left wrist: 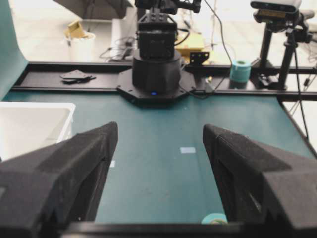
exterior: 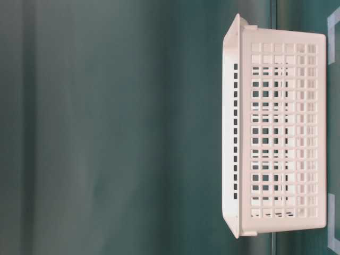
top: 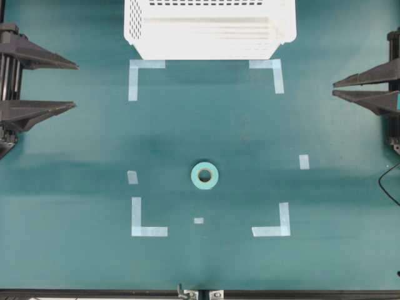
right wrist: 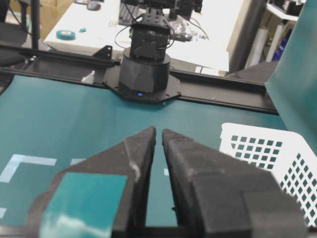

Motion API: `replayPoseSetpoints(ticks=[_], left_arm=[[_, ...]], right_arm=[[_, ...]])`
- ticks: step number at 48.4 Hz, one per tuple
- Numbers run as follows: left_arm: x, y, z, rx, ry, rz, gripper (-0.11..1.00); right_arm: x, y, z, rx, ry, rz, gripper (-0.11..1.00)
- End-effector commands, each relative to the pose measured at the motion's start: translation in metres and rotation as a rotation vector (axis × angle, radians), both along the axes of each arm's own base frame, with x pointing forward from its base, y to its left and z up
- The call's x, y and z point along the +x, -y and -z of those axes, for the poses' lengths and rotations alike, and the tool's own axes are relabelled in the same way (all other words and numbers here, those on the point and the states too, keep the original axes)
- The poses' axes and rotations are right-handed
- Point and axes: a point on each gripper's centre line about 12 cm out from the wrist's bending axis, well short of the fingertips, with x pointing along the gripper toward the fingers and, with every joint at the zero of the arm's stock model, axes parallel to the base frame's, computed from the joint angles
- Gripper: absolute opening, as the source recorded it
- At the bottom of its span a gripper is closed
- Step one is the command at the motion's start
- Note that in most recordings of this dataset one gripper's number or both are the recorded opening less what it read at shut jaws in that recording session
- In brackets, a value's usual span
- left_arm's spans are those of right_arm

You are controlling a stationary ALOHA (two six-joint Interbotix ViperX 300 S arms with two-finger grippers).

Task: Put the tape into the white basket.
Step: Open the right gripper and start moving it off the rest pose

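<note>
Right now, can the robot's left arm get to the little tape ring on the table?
Probably yes. The tape lies flat in the open on the green table, with nothing between it and the left gripper, which is open at the left edge. The white basket sits well away.

White perforated plastic basket point(top: 209, 28): far part cut off by top edge of overhead view; interior mostly unseen. Small light-teal tape roll with tan core point(left wrist: 214, 218): only top sliver visible in left wrist view, rest hidden behind black claw finger point(left wrist: 257, 183). Table-level view: background blurred, roll not discernible.
</note>
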Motion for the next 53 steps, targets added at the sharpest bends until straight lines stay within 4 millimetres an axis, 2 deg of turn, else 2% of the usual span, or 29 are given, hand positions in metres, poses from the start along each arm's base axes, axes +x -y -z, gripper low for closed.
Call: replayPoseSetpoints(ticks=[1, 3, 5, 9, 14, 23, 28, 38, 41, 44, 53], left_arm=[[-0.007, -0.005, 0.019, -0.04, -0.047, -0.029, 0.24], [-0.013, -0.007, 0.027, -0.046, -0.059, -0.038, 0.21], [-0.019, -0.006, 0.028, -0.057, -0.04, -0.036, 0.12], [-0.033, -0.001, 0.006, -0.068, 0.085, -0.002, -0.01], [-0.049, 0.0, -0.003, -0.055, 0.163, 0.009, -0.09], [-0.056, 0.001, 0.028, -0.066, 0.046, 0.011, -0.11], [-0.055, 0.001, 0.035, -0.066, 0.0, 0.01, -0.11], [-0.055, 0.001, 0.043, -0.066, -0.037, 0.01, -0.11], [-0.055, 0.001, 0.045, -0.066, -0.043, 0.009, -0.11], [-0.056, 0.001, 0.05, -0.067, -0.054, 0.009, -0.11], [-0.057, 0.001, 0.067, -0.067, -0.097, 0.008, -0.11]], right_arm=[[0.002, 0.001, -0.011, -0.009, 0.032, 0.004, 0.24], [0.002, 0.001, -0.01, -0.017, 0.031, 0.004, 0.22], [0.002, 0.0, -0.008, -0.021, 0.028, 0.001, 0.13], [0.0, 0.0, -0.008, -0.023, 0.024, 0.0, 0.01], [0.001, 0.0, -0.007, -0.03, 0.006, -0.001, 0.0], [0.009, 0.0, -0.001, -0.045, -0.045, -0.003, 0.02], [0.014, 0.0, -0.002, -0.031, -0.06, -0.002, 0.22], [0.028, 0.001, -0.008, -0.028, -0.173, 0.002, 0.83], [0.031, 0.001, -0.008, -0.029, -0.219, 0.001, 0.94], [0.033, 0.001, -0.007, -0.022, -0.262, 0.003, 0.99], [0.041, -0.003, -0.008, -0.016, -0.413, -0.013, 0.99]])
